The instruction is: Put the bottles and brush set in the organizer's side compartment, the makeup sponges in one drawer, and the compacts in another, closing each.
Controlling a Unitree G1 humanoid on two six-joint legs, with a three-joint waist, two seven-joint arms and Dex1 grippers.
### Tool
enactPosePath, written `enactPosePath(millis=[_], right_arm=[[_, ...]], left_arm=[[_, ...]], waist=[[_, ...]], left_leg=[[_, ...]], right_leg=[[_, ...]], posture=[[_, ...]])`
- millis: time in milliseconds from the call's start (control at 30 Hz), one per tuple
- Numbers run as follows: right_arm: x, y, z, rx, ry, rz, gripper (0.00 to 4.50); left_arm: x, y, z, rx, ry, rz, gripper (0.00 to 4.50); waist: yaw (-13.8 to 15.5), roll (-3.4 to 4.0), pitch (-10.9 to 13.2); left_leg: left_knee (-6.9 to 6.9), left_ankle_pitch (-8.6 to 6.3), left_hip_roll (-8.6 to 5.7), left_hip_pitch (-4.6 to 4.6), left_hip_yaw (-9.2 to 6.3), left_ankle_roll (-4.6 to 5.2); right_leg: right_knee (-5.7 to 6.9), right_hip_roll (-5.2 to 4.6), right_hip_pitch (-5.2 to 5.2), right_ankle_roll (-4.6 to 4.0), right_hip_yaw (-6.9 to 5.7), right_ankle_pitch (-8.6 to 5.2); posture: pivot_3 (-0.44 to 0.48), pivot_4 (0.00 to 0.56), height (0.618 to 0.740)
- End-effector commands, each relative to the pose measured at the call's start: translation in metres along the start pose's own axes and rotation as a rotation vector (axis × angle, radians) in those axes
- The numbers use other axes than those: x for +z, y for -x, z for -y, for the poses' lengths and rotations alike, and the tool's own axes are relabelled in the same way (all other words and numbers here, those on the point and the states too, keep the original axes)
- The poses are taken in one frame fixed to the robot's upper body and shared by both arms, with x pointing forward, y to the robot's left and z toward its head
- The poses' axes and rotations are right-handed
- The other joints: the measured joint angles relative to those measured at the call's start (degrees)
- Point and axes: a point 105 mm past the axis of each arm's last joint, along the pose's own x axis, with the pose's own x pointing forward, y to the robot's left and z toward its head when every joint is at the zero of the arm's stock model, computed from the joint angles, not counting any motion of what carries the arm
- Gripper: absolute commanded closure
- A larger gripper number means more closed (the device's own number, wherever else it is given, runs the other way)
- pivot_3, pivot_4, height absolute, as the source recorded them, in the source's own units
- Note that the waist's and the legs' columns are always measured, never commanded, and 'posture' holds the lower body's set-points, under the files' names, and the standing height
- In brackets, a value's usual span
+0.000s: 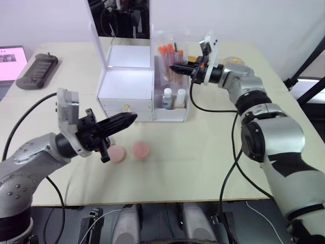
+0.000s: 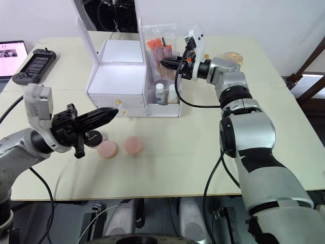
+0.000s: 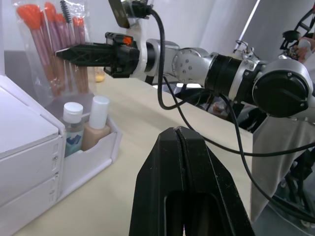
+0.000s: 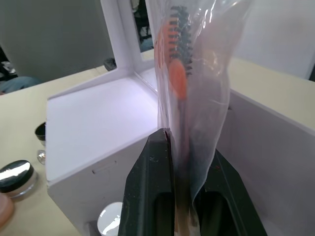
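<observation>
The white organizer [image 1: 127,84] stands mid-table with its mirror [image 1: 119,18] upright and both gold-knobbed drawers [image 2: 118,102] closed. Two bottles [image 3: 74,123] [image 3: 97,129] stand in the side compartment [image 1: 171,113]. The brush set [image 1: 170,55], in a clear bag, stands upright in that bin, and my right gripper [image 1: 173,67] is shut on the bag. Two pink makeup sponges [image 1: 117,153] [image 1: 140,149] lie on the table before the drawers. A black compact [image 2: 93,138] shows just behind my left gripper [image 1: 132,118]. That gripper hovers shut and empty in front of the drawers.
A dark handheld controller [image 1: 38,71] and a lit screen [image 1: 11,58] lie at the far left. A small round container [image 1: 233,61] sits behind my right arm. Black cables trail from both wrists.
</observation>
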Motion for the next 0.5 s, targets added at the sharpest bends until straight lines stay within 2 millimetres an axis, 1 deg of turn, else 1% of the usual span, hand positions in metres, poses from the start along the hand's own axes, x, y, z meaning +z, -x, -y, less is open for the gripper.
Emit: enactPosePath(millis=[33,133,367,500], right_arm=[[0.006,-0.004,0.0,-0.018,0.03,0.024,4.45],[0.004,-0.007,-0.001,-0.021,0.024,0.027,4.45],[0.005,-0.016,-0.008,0.001,0.039,0.061,4.45],[0.0,-0.019,-0.01,0.004,0.054,0.031,4.45]], left_arm=[[0.005,-0.002,0.005,-0.017,-0.04,0.013,4.5],[0.005,-0.002,0.005,-0.015,-0.041,0.007,4.5],[0.004,-0.001,0.004,0.0,-0.045,-0.006,4.5],[0.004,-0.001,0.004,0.008,-0.051,-0.012,4.5]], waist=[[-0.1,0.0,0.0],[-0.1,0.0,0.0],[-0.2,0.0,0.0],[-0.6,0.0,0.0]], left_leg=[[0.0,0.02,0.0,0.01,-0.01,-0.03],[0.01,0.05,0.0,0.01,-0.02,-0.07],[0.0,0.05,0.0,0.01,-0.03,-0.07],[0.01,0.06,0.0,0.01,-0.04,-0.07]], right_leg=[[0.02,0.0,0.0,0.0,0.0,0.0],[0.04,0.0,0.0,0.0,0.0,0.0],[0.05,0.02,0.0,0.03,0.0,0.01],[0.08,0.02,0.01,0.05,0.0,0.02]], posture=[[0.0,0.15,0.738],[0.0,0.15,0.738],[0.0,0.15,0.738],[0.0,0.15,0.738]])
